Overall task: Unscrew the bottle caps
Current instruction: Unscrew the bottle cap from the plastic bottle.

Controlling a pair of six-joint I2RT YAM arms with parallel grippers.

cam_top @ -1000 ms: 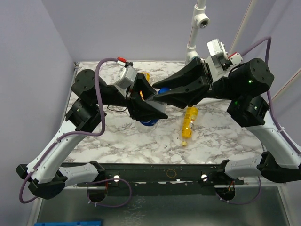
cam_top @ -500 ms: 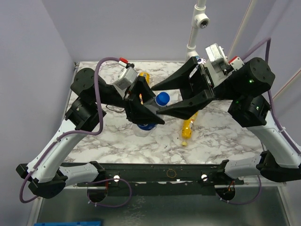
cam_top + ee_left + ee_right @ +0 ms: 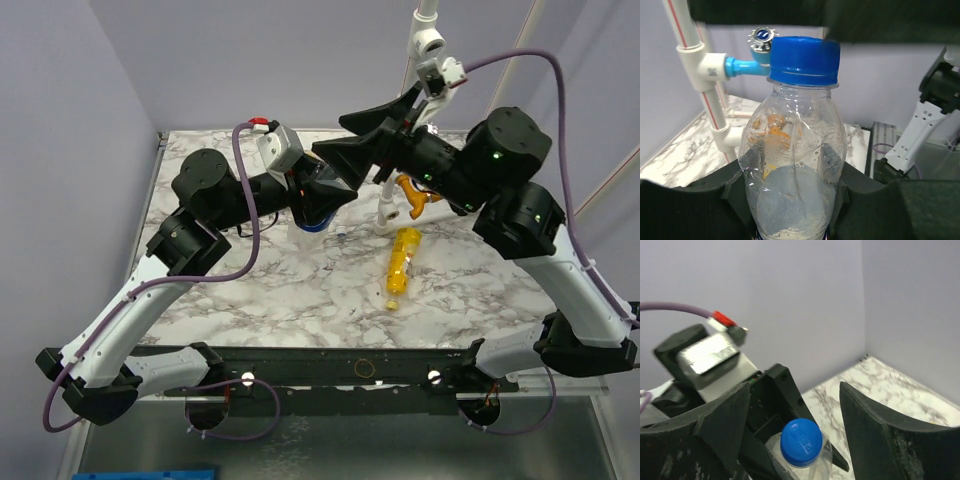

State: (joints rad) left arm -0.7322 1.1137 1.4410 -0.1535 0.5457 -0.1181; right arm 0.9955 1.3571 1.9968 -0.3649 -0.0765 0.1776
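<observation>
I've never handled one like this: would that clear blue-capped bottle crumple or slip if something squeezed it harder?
Probably it would crumple: the clear bottle looks nearly empty and thin-walled, so likely light too. Its smooth, rounded sides might let it slip or twist, though the left pincer clamps it around the body.

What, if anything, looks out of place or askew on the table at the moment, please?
One yellow-orange bottle lies on its side on the marble table, right of centre, rather than standing. The clear bottle gripped by the left gripper has its blue cap on. Nothing looks spilled.
</observation>
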